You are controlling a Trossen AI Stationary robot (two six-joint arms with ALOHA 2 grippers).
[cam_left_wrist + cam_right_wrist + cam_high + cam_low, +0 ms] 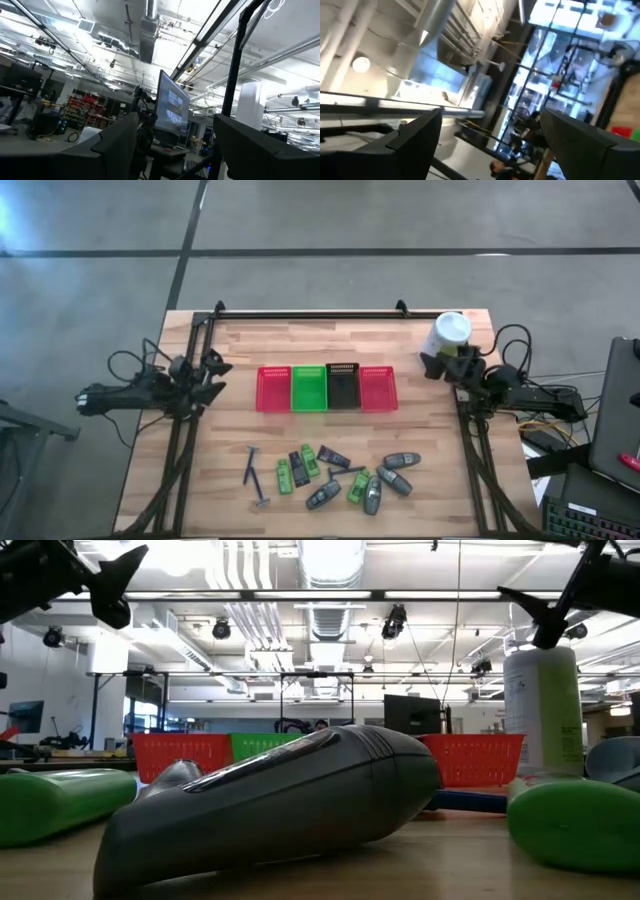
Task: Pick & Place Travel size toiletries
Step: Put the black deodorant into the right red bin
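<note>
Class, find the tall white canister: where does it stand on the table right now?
In the high view the canister stands upright at the table's far right corner, right of the basket row and beside the right pincer.

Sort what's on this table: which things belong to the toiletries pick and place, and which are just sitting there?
Job items:
- blue razors
- green packets
- dark tubes
- grey mini bottles
- mesh baskets, probably where they go

Just there:
- white canister, standing near the right gripper
- left gripper, waiting at the table's left edge, fingers open, empty
</note>
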